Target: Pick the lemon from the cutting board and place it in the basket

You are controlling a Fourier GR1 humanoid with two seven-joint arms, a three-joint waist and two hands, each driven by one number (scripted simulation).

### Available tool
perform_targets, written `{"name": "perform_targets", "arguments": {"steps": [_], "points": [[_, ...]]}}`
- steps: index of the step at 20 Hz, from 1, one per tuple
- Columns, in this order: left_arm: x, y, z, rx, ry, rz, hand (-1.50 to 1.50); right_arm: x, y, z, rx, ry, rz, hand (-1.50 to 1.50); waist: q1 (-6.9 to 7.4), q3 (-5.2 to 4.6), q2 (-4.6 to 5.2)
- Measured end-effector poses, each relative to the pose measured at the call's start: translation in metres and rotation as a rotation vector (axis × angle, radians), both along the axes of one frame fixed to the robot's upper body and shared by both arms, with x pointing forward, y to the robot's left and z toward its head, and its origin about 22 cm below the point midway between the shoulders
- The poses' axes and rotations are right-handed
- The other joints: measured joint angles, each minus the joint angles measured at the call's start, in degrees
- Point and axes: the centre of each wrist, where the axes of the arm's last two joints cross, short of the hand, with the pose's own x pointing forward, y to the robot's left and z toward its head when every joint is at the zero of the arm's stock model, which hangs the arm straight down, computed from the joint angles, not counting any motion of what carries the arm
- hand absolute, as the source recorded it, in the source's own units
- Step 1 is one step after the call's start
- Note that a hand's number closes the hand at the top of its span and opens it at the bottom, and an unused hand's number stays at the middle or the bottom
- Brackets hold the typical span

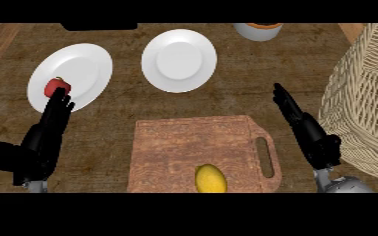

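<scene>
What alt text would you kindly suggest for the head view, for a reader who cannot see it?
A lemon lies untouched at the near edge of the cutting board, between the open left hand and right hand. A wicker basket stands at the right; two white plates lie beyond the board.

No txt, labels, brand marks or nos. can be read anywhere in the head view. The wooden cutting board (184, 145), lemon (210, 178), wicker basket (358, 105), left white plate (81, 67) and centre white plate (179, 60) all show plain surfaces w/ no writing or signs.
</scene>
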Motion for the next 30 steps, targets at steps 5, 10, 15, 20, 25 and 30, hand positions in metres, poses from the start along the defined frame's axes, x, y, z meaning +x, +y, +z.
{"name": "perform_targets", "arguments": {"steps": [5,10,15,20,25,30], "points": [[0.022,-0.009,0.024,0.076,-0.09,-0.146,0.0,0.013,0.024,0.015,0.067,-0.062,0.2,1.5,1.12,-0.12,0.4],[0.035,-0.023,0.038,0.123,-0.138,-0.308,0.0,0.001,0.095,0.036,0.169,-0.243,0.62,-1.5,2.0,-0.15,0.37],[0.04,-0.027,0.036,0.134,-0.133,-0.349,0.0,-0.055,0.148,0.026,0.109,-0.359,0.666,-1.5,0.8,-0.26,0.03],[0.044,-0.021,0.037,0.15,-0.139,-0.349,0.0,-0.072,0.156,0.042,-0.131,-0.461,0.535,-1.5,-0.18,-0.39,-0.33],[0.044,-0.018,0.031,0.148,-0.134,-0.347,0.0,-0.069,0.137,0.086,-0.408,-0.54,0.392,-1.5,-0.8,-0.53,-0.61],[0.046,-0.02,0.029,0.146,-0.132,-0.348,0.0,-0.071,0.118,0.12,-0.74,-0.469,0.439,-1.5,-0.66,-0.63,-0.56]]}}
